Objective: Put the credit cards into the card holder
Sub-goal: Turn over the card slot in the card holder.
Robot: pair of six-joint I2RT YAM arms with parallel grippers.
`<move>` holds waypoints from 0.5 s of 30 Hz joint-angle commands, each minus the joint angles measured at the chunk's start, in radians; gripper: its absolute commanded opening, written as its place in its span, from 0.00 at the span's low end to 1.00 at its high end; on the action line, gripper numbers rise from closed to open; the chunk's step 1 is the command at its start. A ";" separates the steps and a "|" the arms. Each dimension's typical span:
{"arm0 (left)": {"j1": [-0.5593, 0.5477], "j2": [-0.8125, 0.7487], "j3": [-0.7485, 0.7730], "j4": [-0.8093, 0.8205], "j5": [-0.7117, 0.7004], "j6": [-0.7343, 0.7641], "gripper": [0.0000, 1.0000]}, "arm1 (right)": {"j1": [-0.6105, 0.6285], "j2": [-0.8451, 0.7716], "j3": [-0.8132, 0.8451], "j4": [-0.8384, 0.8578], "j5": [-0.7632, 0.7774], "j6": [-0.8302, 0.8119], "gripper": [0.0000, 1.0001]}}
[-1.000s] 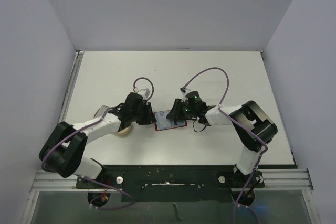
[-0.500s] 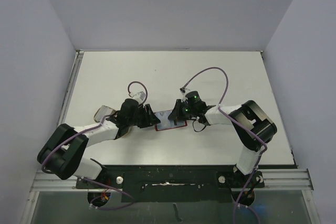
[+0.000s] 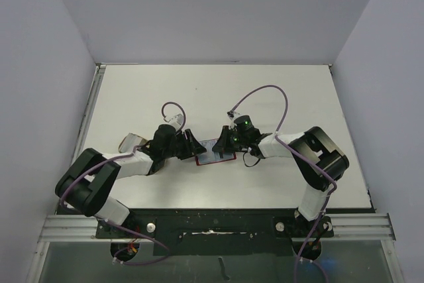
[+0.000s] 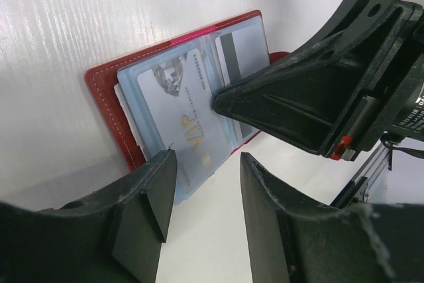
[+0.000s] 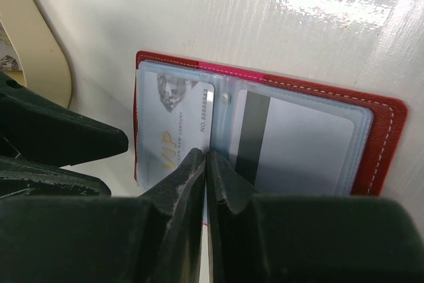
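The card holder [image 3: 216, 153], a red wallet, lies open on the table between my two grippers. It also shows in the left wrist view [image 4: 106, 91] and the right wrist view [image 5: 387, 137]. A pale blue VIP credit card [image 4: 182, 114] [image 5: 173, 124] lies in its left clear sleeve, with its near end reaching past the red edge. A second credit card with a dark stripe [image 4: 244, 48] [image 5: 301, 147] sits in the other sleeve. My left gripper [image 3: 193, 144] [image 4: 207, 158] is open and empty just off the VIP card's end. My right gripper [image 3: 223, 142] [image 5: 206, 157] is shut, its tip resting on the wallet's middle fold.
A tan oval dish [image 3: 131, 142] [image 5: 40, 51] lies left of the wallet, mostly under my left arm. The right gripper's body [image 4: 324, 91] stands close across the wallet from the left fingers [image 5: 66, 138]. The table's walls are far off.
My left gripper has moved a little to the right, away from the dish and up to the wallet's left edge. The right gripper and the wallet have stayed put.
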 commanded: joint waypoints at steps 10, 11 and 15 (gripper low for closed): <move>0.008 0.058 0.014 0.073 -0.026 -0.023 0.42 | 0.000 0.020 -0.014 0.039 0.012 0.001 0.05; 0.008 0.060 0.015 0.073 -0.028 -0.024 0.42 | 0.001 0.019 -0.014 0.040 0.012 0.002 0.05; 0.008 0.070 0.018 0.079 -0.030 -0.037 0.42 | 0.000 0.022 -0.014 0.043 0.012 0.003 0.05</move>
